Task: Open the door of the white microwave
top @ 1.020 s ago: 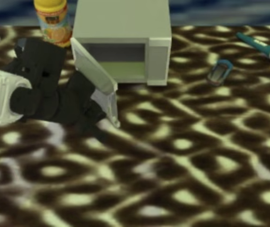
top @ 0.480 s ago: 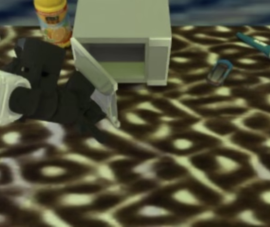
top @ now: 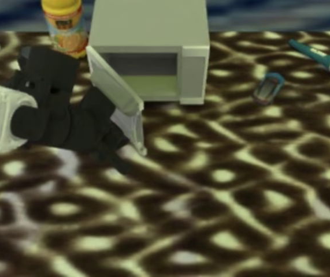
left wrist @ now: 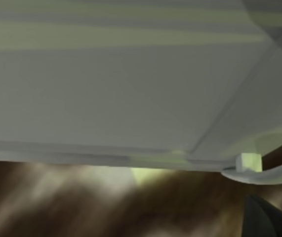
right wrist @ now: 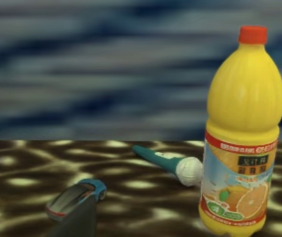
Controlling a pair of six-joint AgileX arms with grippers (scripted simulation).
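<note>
Status check from my station: the white microwave (top: pixel 150 40) sits at the 12 o'clock edge of the table (top: pixel 222 196), and the door (top: pixel 115 95) is already swung well out from the cavity, hinged at its 9 o'clock side, with the free edge pointing toward roughly 5 o'clock and the pale greenish interior exposed. The left gripper (top: pixel 115 144) is at the door's free edge, at about 9 o'clock of the table centre; in the top view its dark body covers the fingertips, and the left wrist view shows only the door panel (left wrist: pixel 131 89) close up and one dark fingertip, so I cannot tell whether the fingers are apart or clamped on the handle. The right arm is parked off the 3 o'clock side; its wrist view shows an orange juice bottle (right wrist: pixel 242 138), a teal-handled microphone (right wrist: pixel 168 163) and a small blue car (right wrist: pixel 76 197), but only one of its own fingertips, so its state is also undetermined. My judgement: the opening is largely accomplished; what remains, at most, is a little more swing and release of the handle.
</note>
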